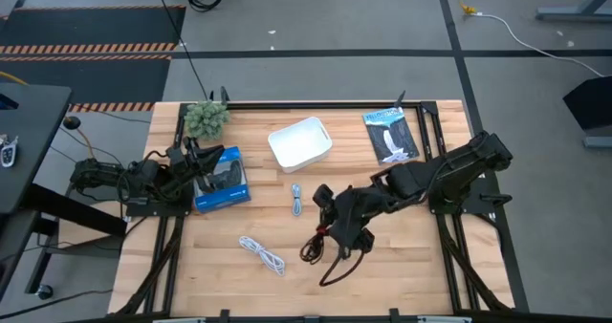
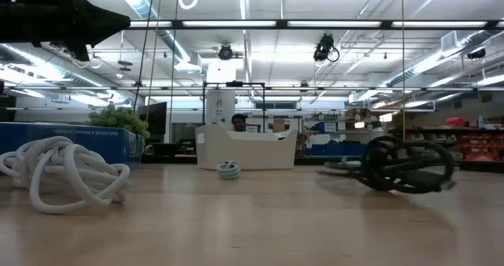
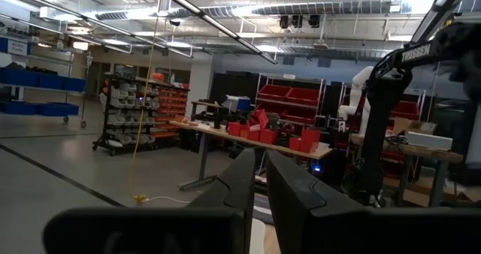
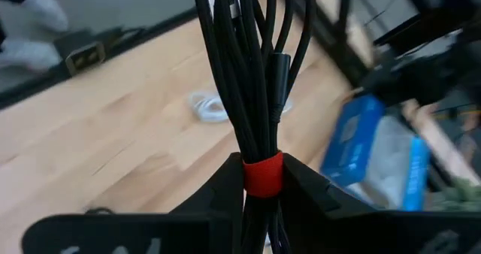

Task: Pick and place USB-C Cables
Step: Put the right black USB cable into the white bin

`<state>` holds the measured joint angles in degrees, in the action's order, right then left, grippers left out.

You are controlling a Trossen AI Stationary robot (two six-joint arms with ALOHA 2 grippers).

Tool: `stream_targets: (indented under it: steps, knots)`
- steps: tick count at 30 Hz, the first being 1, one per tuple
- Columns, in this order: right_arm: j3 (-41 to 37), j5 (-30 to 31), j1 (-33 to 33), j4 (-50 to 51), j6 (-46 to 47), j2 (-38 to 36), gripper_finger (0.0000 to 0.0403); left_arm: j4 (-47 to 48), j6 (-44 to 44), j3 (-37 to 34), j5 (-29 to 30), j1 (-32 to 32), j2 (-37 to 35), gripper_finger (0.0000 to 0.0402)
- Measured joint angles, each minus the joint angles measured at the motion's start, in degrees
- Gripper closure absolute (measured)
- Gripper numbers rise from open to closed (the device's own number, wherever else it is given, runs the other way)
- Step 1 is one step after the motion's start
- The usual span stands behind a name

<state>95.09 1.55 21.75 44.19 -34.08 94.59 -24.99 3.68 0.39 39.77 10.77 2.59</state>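
My right gripper (image 1: 335, 229) reaches from the right to the table's middle and is shut on the black cord with a red band (image 4: 263, 175). Black loops (image 1: 312, 249) and a long black strand (image 1: 337, 269) lie just near of it; I cannot tell them apart as two cords. The low view shows a black coil (image 2: 405, 165) on the wood. The white cord (image 1: 263, 254) lies coiled toward the near edge, and the pale blue-grey cord (image 1: 296, 201) lies near the tray. My left gripper (image 1: 196, 161) waits at the left by the blue box, fingers slightly open. My right gripper pinches the bundled strands of the black cord at the red band (image 4: 263, 180), one finger (image 4: 222, 190) on each side of it. The strands (image 4: 248, 74) run on straight past the fingertips. The arm comes slanting from the table's right. Whether the cord is lifted clear, I cannot tell.
A white rounded tray (image 1: 299, 143) stands at the far middle, a blue box (image 1: 221, 180) at the left beside my left arm, a small green plant (image 1: 206, 119) in the far left corner and a dark packet (image 1: 392, 135) at the far right. Bare wood shows along the near edge.
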Motion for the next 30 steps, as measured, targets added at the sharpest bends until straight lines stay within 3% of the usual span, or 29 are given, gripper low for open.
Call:
stream_targets:
  steps: [14, 30]
  knots:
    - [10.27, 6.77, -2.47, -2.37, -0.89, -0.04, 0.0330, 0.00, 0.00, 0.01, 0.00, 0.01, 0.00, 0.0358]
    - [11.07, 2.48, -7.23, -18.16, 1.50, 1.03, 0.0329, 0.15, 0.01, 0.00, 0.00, 0.00, 0.02, 0.0358]
